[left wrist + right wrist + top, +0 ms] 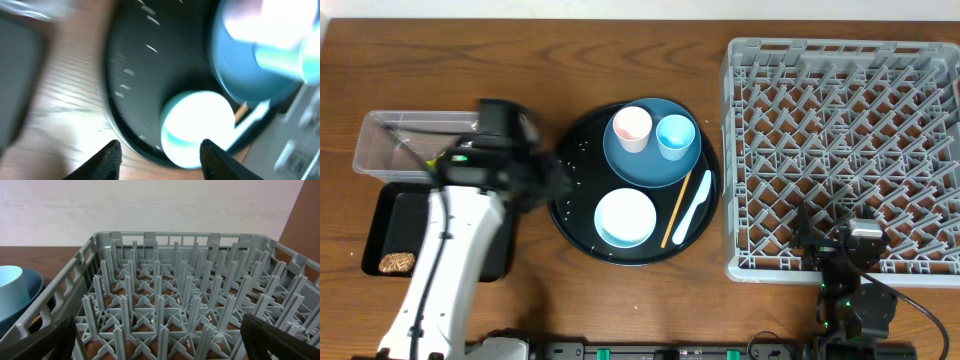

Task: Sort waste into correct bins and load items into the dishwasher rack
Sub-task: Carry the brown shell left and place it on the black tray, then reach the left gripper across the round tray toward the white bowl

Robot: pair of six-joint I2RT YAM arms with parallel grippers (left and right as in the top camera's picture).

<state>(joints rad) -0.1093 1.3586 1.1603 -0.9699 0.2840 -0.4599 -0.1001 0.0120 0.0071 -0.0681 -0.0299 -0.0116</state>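
**Overhead:** left gripper (538, 178), blurred, over the 9 o'clock rim of the round black tray (578, 205). On that tray the white bowl (625, 217) sits at 6 o'clock and the dark blue plate (650, 165) at 12. Right gripper (828, 238) is at the 6 o'clock edge of the dishwasher rack (840, 60).

**Left wrist:** fingers (111, 156) partly spread, nothing between them, above the white bowl.

**Right wrist:** fingers (47, 340) spread wide, holding nothing; the dishwasher rack lies at 12 o'clock.

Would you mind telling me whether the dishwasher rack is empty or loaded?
Empty: the rack shows only bare pegs, overhead and from the right wrist.
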